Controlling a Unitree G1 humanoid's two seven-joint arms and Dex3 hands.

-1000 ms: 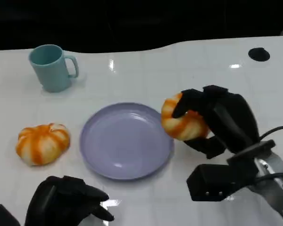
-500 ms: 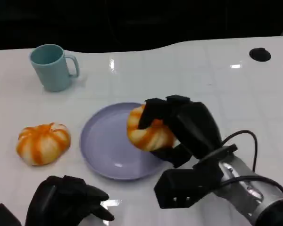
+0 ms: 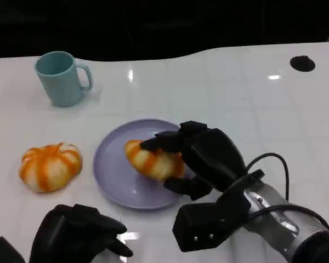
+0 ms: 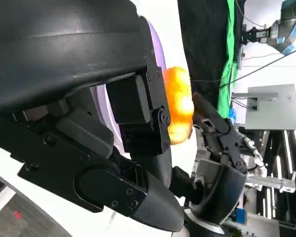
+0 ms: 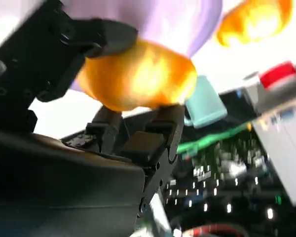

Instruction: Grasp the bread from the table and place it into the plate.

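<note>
On the surface (image 3: 236, 82), a teal mug (image 3: 59, 78) sits near the far left corner and a second orange bun (image 3: 49, 166) by the left edge. Our left hand (image 3: 77, 236) rests curled, grasping nothing. Our right hand (image 3: 200, 156), letting go of the bread (image 3: 151, 160), has carried it from beside the plate (image 3: 118, 181) to over its middle; releasing is under way.

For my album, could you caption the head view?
Right hand releases a bread over the plate; another bread and a mug sit nearby.

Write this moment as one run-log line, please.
right robot hand: releasing bread over plate | left robot hand: idle, low | release under way
</note>
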